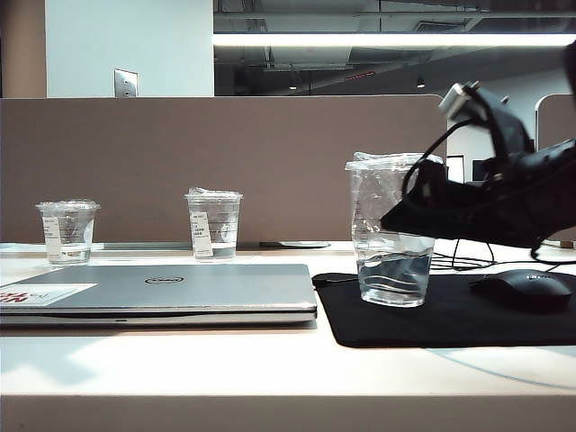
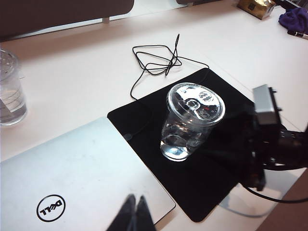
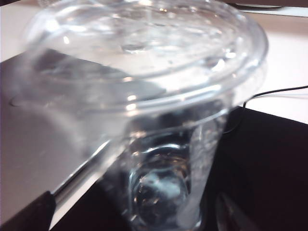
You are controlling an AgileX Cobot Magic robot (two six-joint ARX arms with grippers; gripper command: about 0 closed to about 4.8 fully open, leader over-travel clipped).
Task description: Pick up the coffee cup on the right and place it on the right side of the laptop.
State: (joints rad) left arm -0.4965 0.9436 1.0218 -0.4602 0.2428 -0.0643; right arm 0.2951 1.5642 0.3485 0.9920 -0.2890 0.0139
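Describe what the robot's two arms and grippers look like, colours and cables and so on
The right gripper is matte black, with flat fingers tapering to a point, on a bulky black arm. A small silver-grey camera box sits on its wrist, with thin black cables looping down. Of the left gripper only two slim, dark, pointed fingertips show; its arm is out of view. No markings are visible.

The place is an open-plan office. A brown fabric partition [image 1: 225,166] stands just behind the white surface [image 1: 270,369], and above it run exposed ceiling ducts and a long strip light [image 1: 394,40]. On the surface lie a closed laptop [image 1: 162,292] and, beside it, a black mouse mat [image 1: 450,319] carrying a mouse [image 1: 525,290].
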